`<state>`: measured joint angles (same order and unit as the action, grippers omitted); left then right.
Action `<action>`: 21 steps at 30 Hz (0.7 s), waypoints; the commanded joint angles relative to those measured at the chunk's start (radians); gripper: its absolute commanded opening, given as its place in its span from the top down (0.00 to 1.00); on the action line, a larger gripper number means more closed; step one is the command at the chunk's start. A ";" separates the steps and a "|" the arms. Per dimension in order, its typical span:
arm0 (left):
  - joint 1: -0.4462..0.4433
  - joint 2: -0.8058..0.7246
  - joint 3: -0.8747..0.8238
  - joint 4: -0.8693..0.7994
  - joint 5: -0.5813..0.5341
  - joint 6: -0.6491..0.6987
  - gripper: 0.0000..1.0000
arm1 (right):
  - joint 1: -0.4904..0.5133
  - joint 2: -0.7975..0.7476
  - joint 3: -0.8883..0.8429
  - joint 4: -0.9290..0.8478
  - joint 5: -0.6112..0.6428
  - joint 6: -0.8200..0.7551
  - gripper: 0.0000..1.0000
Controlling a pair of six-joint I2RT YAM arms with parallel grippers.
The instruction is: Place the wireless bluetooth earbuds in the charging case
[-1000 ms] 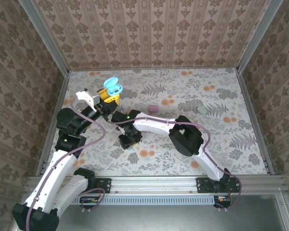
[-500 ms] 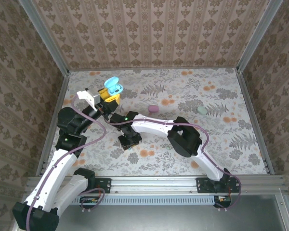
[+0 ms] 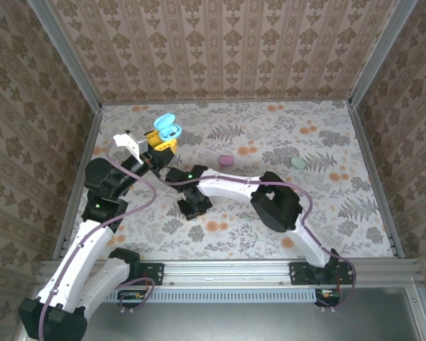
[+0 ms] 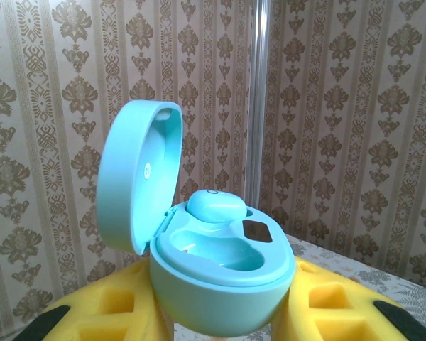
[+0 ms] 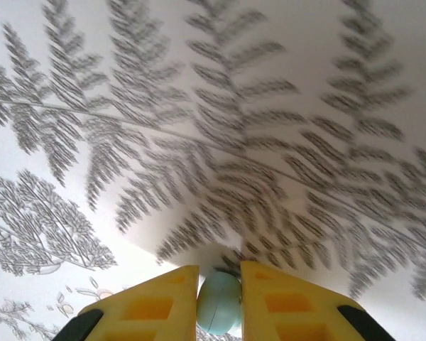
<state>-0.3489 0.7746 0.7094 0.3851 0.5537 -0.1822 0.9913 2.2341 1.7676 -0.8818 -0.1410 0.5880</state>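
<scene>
My left gripper (image 4: 224, 316) is shut on the light-blue charging case (image 4: 224, 284), which it holds up with the lid (image 4: 138, 177) open. One matching earbud (image 4: 216, 206) sits in the far socket, and the near socket is empty. From the top view, the case (image 3: 165, 128) hangs over the mat's back left, above the left gripper (image 3: 161, 145). My right gripper (image 3: 193, 206) points down at the mat to the near right of it. In the right wrist view, its yellow fingers (image 5: 153, 305) are shut on a second light-blue earbud (image 5: 219, 302), close above the mat.
A pink pebble-shaped case (image 3: 226, 160) lies mid-mat and a mint one (image 3: 297, 163) further right. Patterned walls and metal posts (image 3: 71, 64) ring the floral mat.
My right gripper has closed on the light-blue earbud that lay on the mat under it, and shifted slightly. My left gripper and the case have stayed still.
</scene>
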 commanded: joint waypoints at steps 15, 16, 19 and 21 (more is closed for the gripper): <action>-0.092 0.219 0.012 0.132 0.081 0.016 0.71 | -0.427 -0.971 -0.626 0.495 -0.228 0.226 0.78; -0.100 0.233 0.013 0.140 0.081 0.018 0.71 | -0.433 -1.007 -0.610 0.505 -0.232 0.224 0.77; -0.136 0.269 0.015 0.163 0.118 0.025 0.71 | -0.434 -1.058 -0.553 0.555 -0.264 0.222 0.76; -0.146 0.297 0.018 0.179 0.128 0.030 0.71 | -0.434 -1.048 -0.505 0.583 -0.294 0.233 0.76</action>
<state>-0.4759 1.0554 0.7094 0.4850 0.6369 -0.1780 0.5579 1.1816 1.2049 -0.3698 -0.3698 0.7975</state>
